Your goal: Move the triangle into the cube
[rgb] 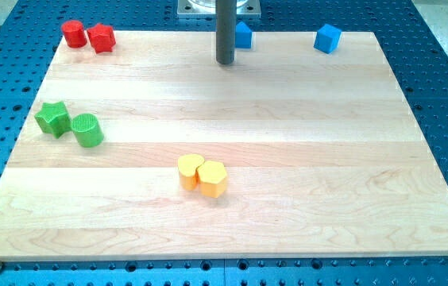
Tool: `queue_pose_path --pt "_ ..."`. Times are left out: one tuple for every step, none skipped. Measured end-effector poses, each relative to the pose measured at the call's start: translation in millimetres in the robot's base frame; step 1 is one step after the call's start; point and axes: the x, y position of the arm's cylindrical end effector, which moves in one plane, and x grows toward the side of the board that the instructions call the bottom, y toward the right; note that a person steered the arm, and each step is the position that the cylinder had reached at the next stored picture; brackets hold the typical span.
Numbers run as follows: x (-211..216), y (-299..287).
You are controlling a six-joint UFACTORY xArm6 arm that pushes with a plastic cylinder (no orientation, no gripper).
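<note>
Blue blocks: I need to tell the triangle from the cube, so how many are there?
2. One blue block sits at the view's top centre, partly hidden behind the rod just above my tip; the blue cube sits at the top right.

- My tip (pixel 225 61) on the wooden board (pixel 287 199): bare wood toward the view's bottom.
- Blue triangular block (pixel 244 35) just right of it.
- Blue cube (pixel 328 38) farther right, bare wood between.

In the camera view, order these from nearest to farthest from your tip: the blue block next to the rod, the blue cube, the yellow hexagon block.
From my tip:
1. Blue block, just to the view's right of the rod, partly hidden.
2. Blue cube, top right of the board.
3. Yellow hexagon block, toward the view's bottom.
</note>
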Motion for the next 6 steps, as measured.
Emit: queue_pose_path --pt "-22 -15" --pt "-50 -23" --pt "-59 22" --pt "-36 79" --pt "-21 102" --pt "-10 123"
